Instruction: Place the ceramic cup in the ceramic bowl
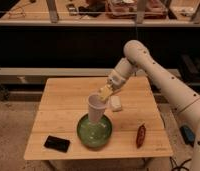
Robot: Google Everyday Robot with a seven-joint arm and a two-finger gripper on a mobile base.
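Observation:
The white ceramic cup [96, 109] hangs upright, its lower part just over the inside of the green ceramic bowl [95, 132], which sits at the front middle of the wooden table [63, 107]. My gripper [106, 93] is at the cup's upper right rim and is shut on the cup. The arm reaches in from the right.
A black phone-like slab [57, 143] lies at the table's front left. A white bottle-like package [115, 103] lies right of the cup. A dark red object [141, 136] lies at the front right. Shelving stands behind the table.

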